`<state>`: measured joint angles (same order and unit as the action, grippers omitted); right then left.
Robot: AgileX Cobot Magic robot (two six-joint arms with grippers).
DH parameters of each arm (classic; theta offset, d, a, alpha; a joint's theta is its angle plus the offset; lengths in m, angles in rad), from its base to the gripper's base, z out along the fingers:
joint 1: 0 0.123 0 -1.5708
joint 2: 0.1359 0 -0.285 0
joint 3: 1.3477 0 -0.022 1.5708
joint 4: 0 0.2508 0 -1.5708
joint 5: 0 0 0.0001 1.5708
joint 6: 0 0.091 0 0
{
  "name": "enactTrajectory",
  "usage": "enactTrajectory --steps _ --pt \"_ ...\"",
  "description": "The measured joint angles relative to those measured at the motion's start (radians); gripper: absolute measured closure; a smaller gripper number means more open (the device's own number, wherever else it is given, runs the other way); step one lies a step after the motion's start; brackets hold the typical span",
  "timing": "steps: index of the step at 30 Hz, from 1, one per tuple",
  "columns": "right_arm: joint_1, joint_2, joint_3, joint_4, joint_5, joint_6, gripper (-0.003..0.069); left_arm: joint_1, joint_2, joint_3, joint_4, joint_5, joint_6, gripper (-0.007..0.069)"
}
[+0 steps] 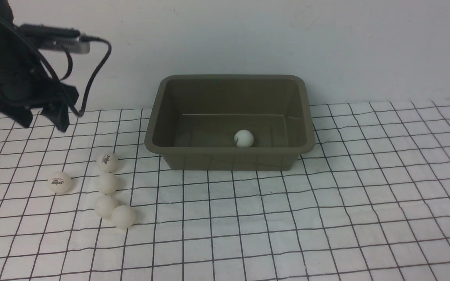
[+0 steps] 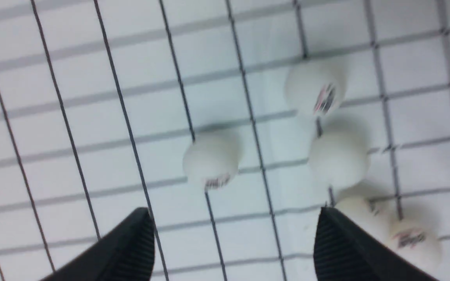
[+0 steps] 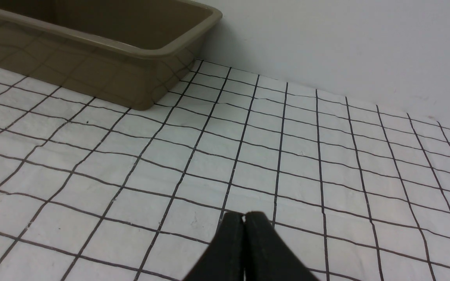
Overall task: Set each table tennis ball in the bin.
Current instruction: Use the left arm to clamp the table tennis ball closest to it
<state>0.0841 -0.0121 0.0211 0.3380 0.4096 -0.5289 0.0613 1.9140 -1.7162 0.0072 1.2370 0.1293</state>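
- Right tool [image 3: 243, 219], seen only from its own wrist camera, has its two black fingers pressed together with nothing between them. It is held well above the tabletop [image 1: 326, 218], off the right end of the bin and well apart from it.
- A white cloth [image 1: 365, 175] with a black grid covers the tabletop.
- Five table tennis balls lie on the cloth toward the tabletop's left edge.
- The nearest ball [image 1: 123, 216] touches the second ball [image 1: 106, 206].
- Just beyond them lie the third ball [image 1: 107, 183] and then the fourth ball [image 1: 108, 162], which shows a dark logo. All four form a close row running away from the near edge.
- The lone ball [image 1: 59, 182], also printed, lies level with the third ball, closer to the left edge and apart from the row.
- Beyond the balls, the left tool [image 1: 44, 121] hangs above the far-left corner area with its jaws spread wide and empty. In its wrist view the lone ball shows between its fingers [image 2: 131, 249], apart from them.
- The bin [image 1: 229, 160] stands upright at the far edge, close to the wall [image 1: 326, 39], about midway across.
- The sixth ball [image 1: 243, 138] rests on the bin's floor, near its front wall.
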Motion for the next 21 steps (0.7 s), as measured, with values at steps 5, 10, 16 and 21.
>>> enactTrajectory --steps 5,10,16,21 --pt "0.000 0.000 0.000 0.000 0.000 0.000 0.0676 0.010 0.000 0.135 0.000 -0.070 0.000 0.0134" --pt "0.000 0.000 0.000 0.000 0.000 0.000 0.0676 0.010 0.000 0.208 -0.007 -0.169 0.000 0.0134" --pt "0.000 0.000 0.000 0.000 0.000 0.000 0.0676 0.014 0.000 0.250 0.017 -0.250 0.000 0.0132" --pt "0.000 0.000 0.000 0.000 0.000 0.000 0.0676 0.016 0.014 0.257 0.031 -0.270 0.000 0.0132"
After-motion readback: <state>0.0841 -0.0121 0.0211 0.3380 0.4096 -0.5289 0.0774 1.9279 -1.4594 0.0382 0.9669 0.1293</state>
